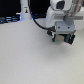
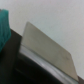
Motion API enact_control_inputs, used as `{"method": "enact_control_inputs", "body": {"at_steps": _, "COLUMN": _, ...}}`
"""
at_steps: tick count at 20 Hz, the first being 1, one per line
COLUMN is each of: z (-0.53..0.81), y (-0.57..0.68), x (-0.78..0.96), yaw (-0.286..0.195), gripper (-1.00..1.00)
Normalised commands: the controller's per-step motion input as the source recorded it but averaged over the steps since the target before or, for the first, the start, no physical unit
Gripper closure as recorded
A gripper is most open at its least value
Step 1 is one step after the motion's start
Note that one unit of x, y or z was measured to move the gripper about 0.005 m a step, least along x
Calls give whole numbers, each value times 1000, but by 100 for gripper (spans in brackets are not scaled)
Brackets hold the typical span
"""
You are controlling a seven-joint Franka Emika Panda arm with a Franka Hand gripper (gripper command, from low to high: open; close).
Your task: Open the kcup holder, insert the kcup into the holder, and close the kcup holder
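Note:
No kcup holder shows on the light table in the exterior view. My gripper [image 1: 61, 35] hangs over bare table at the right, and its fingers blur into its black body, so I cannot tell whether they are open or shut. A small green patch [image 1: 51, 33] shows at the gripper's left edge; it may be a finger's pad, too blurred to be sure. In the wrist view a grey flat panel [image 2: 47, 47] lies tilted over a black body [image 2: 15, 62], with a teal-green shape [image 2: 3, 25] at the picture's edge. That shape is likely one of my fingers.
A white upright post [image 1: 22, 12] stands at the back left. A black cable [image 1: 36, 20] arcs from it to the arm. Dark equipment [image 1: 9, 20] lines the back left. The pale table [image 1: 30, 60] stretches in front.

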Motion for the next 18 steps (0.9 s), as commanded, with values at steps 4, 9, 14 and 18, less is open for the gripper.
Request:
{"method": "enact_control_inputs", "body": {"at_steps": 4, "z": 65, "y": 643, "x": -431, "yaw": 76, "gripper": -100}}
{"method": "enact_control_inputs", "body": {"at_steps": 9, "z": 26, "y": 490, "x": -737, "yaw": 67, "gripper": -100}}
{"method": "enact_control_inputs", "body": {"at_steps": 14, "z": 14, "y": 526, "x": -782, "yaw": 50, "gripper": -100}}
{"method": "enact_control_inputs", "body": {"at_steps": 18, "z": 4, "y": 415, "x": -692, "yaw": 92, "gripper": -100}}
